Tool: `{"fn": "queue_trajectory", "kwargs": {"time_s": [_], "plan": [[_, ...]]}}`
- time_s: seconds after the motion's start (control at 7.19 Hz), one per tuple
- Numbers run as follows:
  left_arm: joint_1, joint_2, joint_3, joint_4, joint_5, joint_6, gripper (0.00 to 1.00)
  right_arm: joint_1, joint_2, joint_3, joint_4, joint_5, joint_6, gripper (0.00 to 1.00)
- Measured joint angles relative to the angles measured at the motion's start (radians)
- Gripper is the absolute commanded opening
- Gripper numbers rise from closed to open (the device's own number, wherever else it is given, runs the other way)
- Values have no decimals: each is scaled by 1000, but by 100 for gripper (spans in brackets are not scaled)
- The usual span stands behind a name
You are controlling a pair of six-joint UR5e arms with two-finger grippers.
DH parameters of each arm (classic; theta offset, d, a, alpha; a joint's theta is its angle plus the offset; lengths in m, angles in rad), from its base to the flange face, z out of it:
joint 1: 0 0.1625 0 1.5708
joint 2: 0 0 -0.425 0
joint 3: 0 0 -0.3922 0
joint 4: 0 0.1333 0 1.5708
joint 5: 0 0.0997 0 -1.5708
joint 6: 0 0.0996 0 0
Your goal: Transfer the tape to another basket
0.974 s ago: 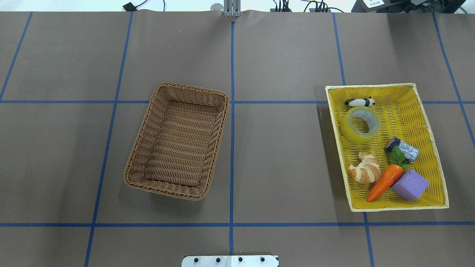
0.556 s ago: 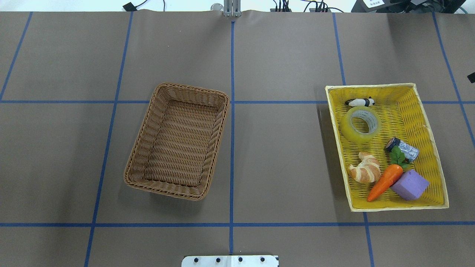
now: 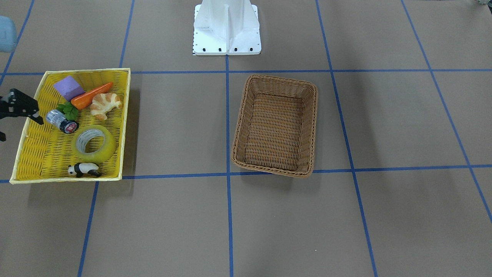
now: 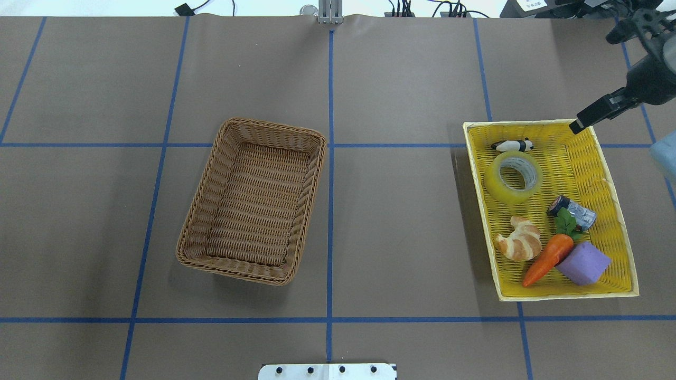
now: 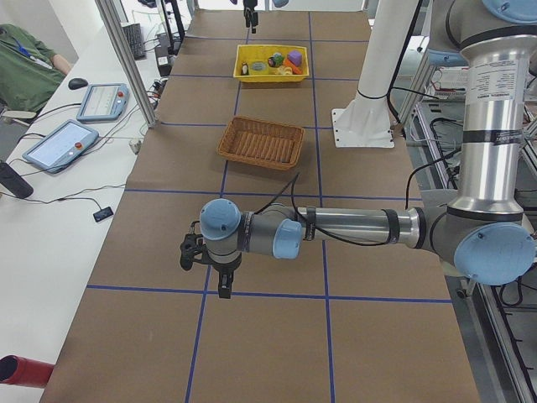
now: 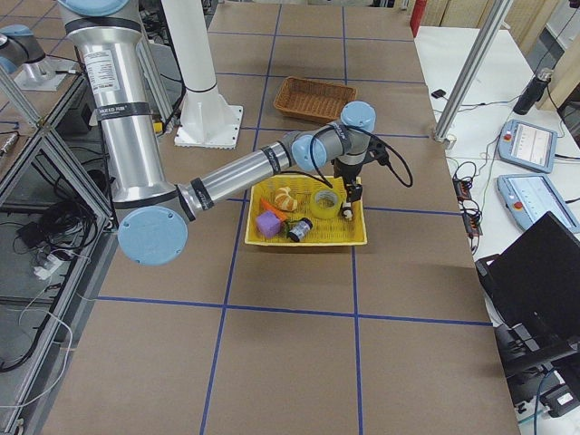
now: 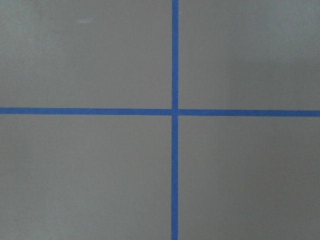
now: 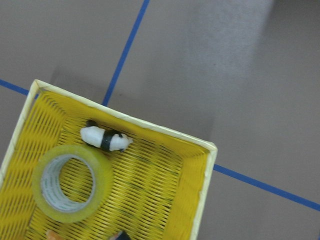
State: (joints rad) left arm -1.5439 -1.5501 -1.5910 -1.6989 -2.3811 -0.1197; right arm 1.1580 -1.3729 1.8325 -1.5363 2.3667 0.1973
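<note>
The yellow tape roll (image 4: 494,182) lies flat in the far part of the yellow woven tray (image 4: 528,122). It also shows in the front view (image 3: 108,148) and the right wrist view (image 8: 101,179). The brown wicker basket (image 4: 272,129) stands empty near the table's middle, also in the front view (image 3: 282,80). My right gripper (image 4: 594,82) hovers open and empty above the tray's far right corner, up and to the right of the tape; it also shows at the front view's left edge (image 3: 21,129). My left gripper (image 5: 210,269) hangs over bare table far from both; I cannot tell whether it is open or closed.
The tray also holds a panda figure (image 4: 512,144) just beyond the tape, a silver cylinder (image 4: 573,212), a croissant (image 4: 520,240), a carrot (image 4: 546,259) and a purple block (image 4: 583,263). The bolted foot of a white post stands at the near edge.
My right arm has come into the overhead view from the right edge, and its gripper now hangs over the tray's far right corner. The tape and basket have not moved.
</note>
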Motion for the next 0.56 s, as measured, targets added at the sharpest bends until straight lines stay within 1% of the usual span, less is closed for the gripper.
{"fn": "queue_trajectory", "kwargs": {"time_s": [0.14, 0.42, 0.56], "plan": [[1, -2, 9, 0, -1, 0, 98, -33, 11, -29, 33, -3, 2, 100], [2, -3, 19, -1, -3, 1, 98, -69, 29, -128, 123, -7, 1, 100], [2, -4, 20, -1, -4, 1, 98, -86, 37, -166, 150, -11, 3, 100]]}}
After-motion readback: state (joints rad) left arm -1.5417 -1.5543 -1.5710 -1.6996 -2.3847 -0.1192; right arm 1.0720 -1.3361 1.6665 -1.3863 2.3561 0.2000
